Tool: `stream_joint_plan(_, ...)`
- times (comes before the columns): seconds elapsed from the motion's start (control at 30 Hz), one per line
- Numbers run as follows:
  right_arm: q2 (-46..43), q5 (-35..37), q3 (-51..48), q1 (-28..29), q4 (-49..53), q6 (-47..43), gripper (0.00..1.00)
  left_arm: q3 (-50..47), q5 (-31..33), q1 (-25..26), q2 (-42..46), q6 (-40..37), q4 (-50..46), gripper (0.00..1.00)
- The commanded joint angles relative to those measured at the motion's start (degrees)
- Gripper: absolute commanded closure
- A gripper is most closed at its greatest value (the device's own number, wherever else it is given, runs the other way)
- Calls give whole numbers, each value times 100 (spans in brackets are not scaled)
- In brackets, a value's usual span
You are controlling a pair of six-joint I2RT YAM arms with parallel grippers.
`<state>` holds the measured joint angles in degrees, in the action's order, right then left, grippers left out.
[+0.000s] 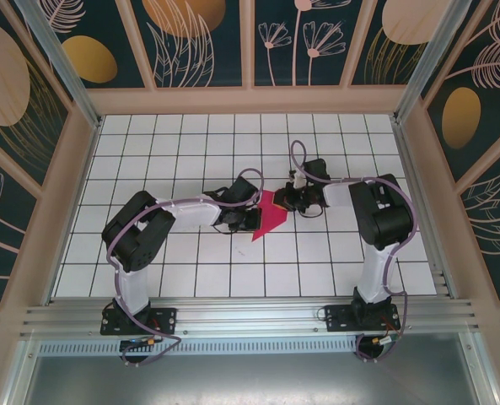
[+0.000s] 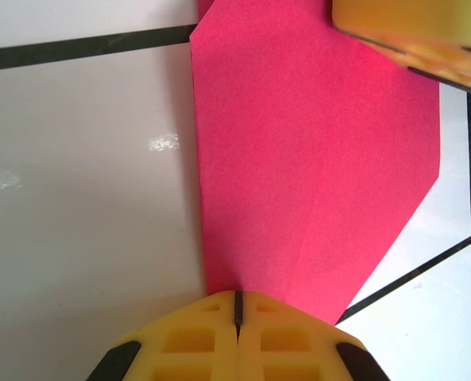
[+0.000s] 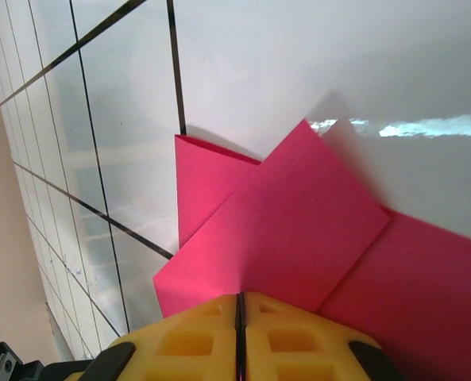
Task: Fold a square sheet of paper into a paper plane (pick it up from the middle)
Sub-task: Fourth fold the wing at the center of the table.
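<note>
The square sheet of paper (image 1: 269,218) is magenta-red and creased into a smaller pointed shape near the middle of the white tiled table (image 1: 190,143). My left gripper (image 1: 250,219) is at its left side. In the left wrist view the paper (image 2: 299,159) lies flat with one fold line, and the left gripper (image 2: 237,295) is shut with its tips on the paper's near end. My right gripper (image 1: 290,202) is at the paper's right side. In the right wrist view it (image 3: 240,298) is slightly open at a folded flap (image 3: 299,222) that stands raised and casts a shadow. One right fingertip (image 2: 410,24) shows above the paper.
Wooden frame walls (image 1: 250,99) with dark flowered panels enclose the table on three sides. An aluminium rail (image 1: 250,316) carrying both arm bases runs along the near edge. Open tiles lie all around the paper.
</note>
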<state>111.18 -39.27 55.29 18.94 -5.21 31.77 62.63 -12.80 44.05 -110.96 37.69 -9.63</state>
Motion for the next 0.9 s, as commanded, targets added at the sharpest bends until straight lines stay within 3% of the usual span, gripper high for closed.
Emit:
stream_joint_plan(0.0,255,708,275,-179,377,-263,89,-629,531,138,-976,-92,-1340,100)
stream_joint_plan(0.87,639,951,975,-356,783,-224,87,-662,582,143,-989,-107,-1366,100)
